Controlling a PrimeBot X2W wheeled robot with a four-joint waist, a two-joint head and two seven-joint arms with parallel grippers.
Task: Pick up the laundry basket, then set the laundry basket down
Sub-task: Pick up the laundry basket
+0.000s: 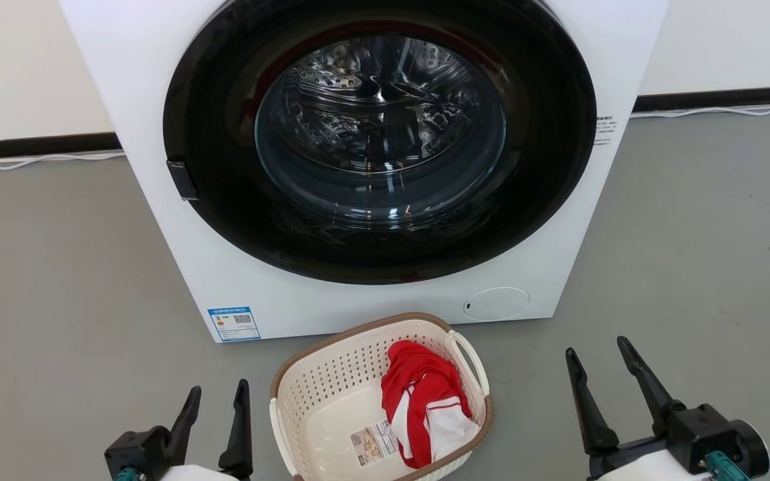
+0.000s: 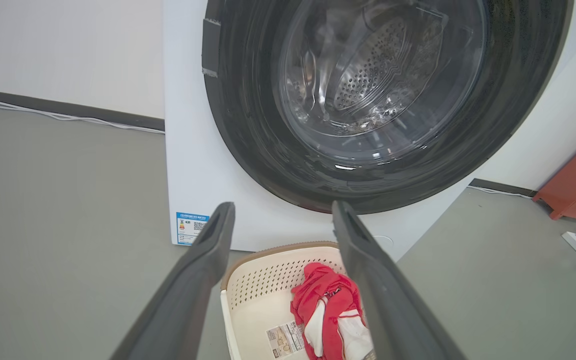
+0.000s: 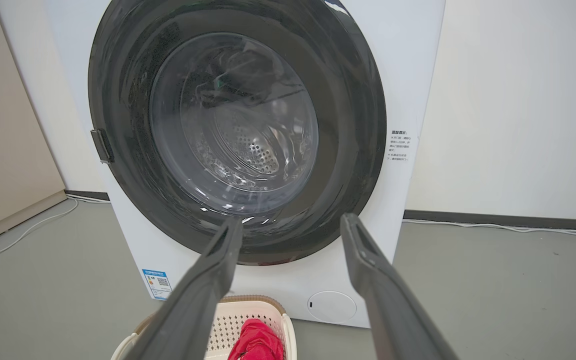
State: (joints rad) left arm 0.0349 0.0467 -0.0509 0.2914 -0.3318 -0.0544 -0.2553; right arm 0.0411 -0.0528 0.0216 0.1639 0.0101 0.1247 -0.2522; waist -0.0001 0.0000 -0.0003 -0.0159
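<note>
While both arms sit low at the frame's bottom corners, the left gripper [image 1: 218, 389] and right gripper [image 1: 595, 347] point upward, fingers spread and empty. Between them at bottom centre, touching neither, the laundry basket [image 1: 331, 382] rests on grey floor [image 1: 44, 267] before a white washing machine [image 1: 158, 254].

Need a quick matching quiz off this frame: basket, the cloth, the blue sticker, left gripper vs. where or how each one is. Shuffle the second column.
Column 1
1. laundry basket
2. red-and-white cloth
3. blue sticker
4. left gripper

Column 2
A. on the washer front, at its lower left corner in the head view
B. on the floor in front of the washer
C. open, holding nothing, to the left of the basket
D. inside the basket, on its right side

Pairs: 1-B, 2-D, 3-A, 4-C
</note>
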